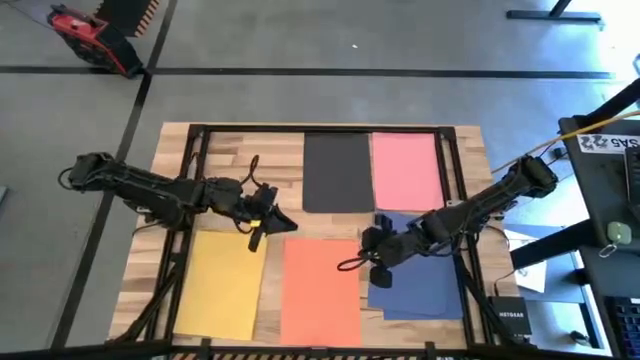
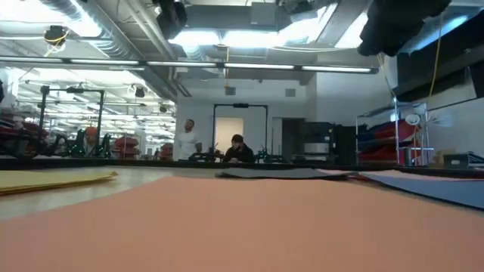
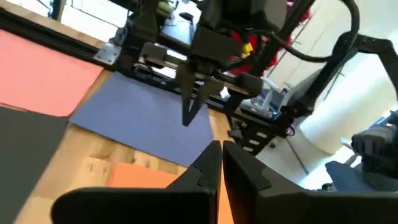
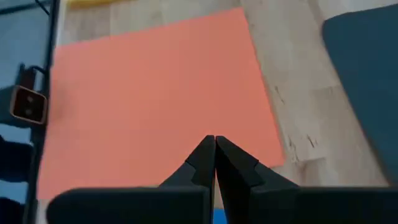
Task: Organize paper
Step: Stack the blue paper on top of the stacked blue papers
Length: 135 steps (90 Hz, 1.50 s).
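A: From above, your left pincer [image 1: 268, 222] and right pincer [image 1: 368, 262] hover closed and empty over sheets of five colours laid out on the surface [image 1: 175, 160]: yellow [image 1: 220, 285], orange [image 1: 320, 290], blue [image 1: 420, 285], black [image 1: 337, 170], pink [image 1: 405, 168].

B: Low view, orange lies nearest. Blue and yellow sheets already look stacked; gathering remains, I'd judge.

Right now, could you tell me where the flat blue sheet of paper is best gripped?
Probably at the flat blue sheet of paper's right edge, which seems to lie on the wooden table by the black frame. Lying flat, it offers no lip. The right gripper, fingers shut, hovers at its left edge.
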Motion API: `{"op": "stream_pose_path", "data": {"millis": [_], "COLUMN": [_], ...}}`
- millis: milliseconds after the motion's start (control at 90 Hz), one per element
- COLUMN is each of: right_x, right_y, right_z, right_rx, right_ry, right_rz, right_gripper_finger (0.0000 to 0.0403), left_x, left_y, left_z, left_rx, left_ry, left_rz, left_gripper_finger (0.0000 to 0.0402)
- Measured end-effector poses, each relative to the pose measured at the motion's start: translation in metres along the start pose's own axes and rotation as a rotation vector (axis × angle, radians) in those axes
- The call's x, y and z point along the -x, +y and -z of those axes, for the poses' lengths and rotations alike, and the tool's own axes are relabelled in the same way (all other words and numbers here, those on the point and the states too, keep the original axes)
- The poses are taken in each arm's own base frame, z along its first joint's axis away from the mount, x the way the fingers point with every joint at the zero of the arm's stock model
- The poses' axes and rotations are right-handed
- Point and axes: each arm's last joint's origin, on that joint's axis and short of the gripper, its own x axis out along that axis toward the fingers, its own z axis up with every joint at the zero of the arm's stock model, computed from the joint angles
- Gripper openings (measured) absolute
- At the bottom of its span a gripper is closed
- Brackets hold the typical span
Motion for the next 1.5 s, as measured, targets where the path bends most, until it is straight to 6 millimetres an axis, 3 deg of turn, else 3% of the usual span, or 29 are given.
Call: {"op": "stream_pose_path", "data": {"millis": [256,411,700,1089,1500], "right_x": [-0.006,-0.01,-0.052,-0.098,-0.1], "right_y": [-0.003,-0.008,-0.004,-0.001,0.005], "right_z": [0.006,0.016,0.032,0.052,0.057], "right_rx": [0.003,-0.058,-0.13,-0.147,-0.206], "right_ry": [-0.006,0.088,0.249,0.379,0.447], "right_rz": [0.006,0.07,0.107,0.115,0.055], "right_gripper_finger": [0.0,0.0,0.0,0.0,0.0], "left_x": [0.017,0.03,0.046,0.047,0.047], "left_y": [0.009,0.008,0.011,0.013,0.013], "left_z": [-0.005,-0.011,-0.013,-0.009,-0.008], "left_rx": [0.005,-0.02,-0.006,0.013,0.005], "left_ry": [0.034,0.013,0.036,0.079,0.085], "left_rz": [-0.089,-0.087,-0.13,-0.149,-0.151], "left_gripper_finger": [0.0,0.0,0.0,0.0,0.0]}}
